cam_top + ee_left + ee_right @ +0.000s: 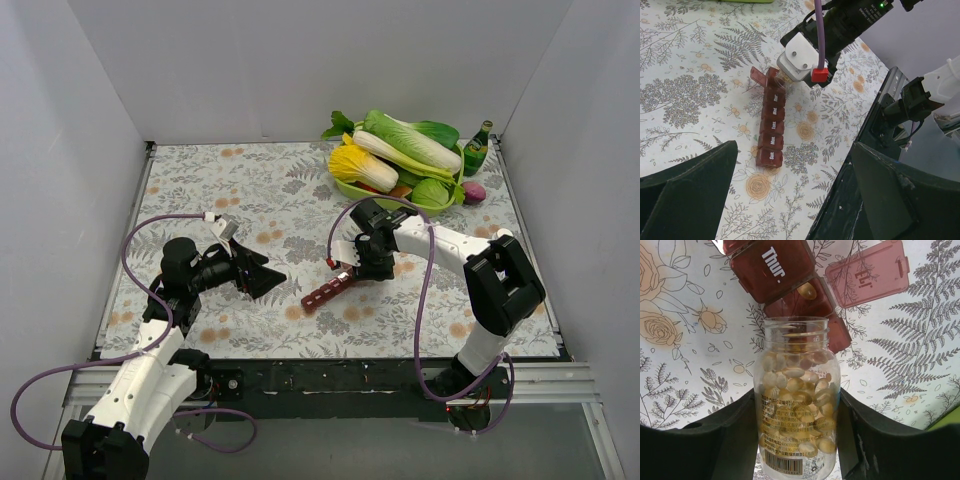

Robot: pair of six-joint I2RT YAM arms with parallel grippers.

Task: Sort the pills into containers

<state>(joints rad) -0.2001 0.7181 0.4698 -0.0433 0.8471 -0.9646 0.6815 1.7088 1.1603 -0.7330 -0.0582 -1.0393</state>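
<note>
Snugly around bottle point(796, 365): right end effector point(798, 410)

Top camera is looking steeply down from high over the near edge, taking in the whole counter point(250, 190). Left wrist camera is eyeing the pill strip point(771, 127) obliquely, mid-range, frame centre. Right wrist camera is looking close on that strip's end, upper frame.

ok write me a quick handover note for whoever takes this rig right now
Left gripper: open, empty, off to the left of the pill organizer.
Right gripper: shut on the uncapped pill bottle, mouth at the open Fri compartment.
Done: Fri lid open, one pill inside.
To do: Sun to Thur lids are shut, contents unseen; bottle nearly full.
</note>
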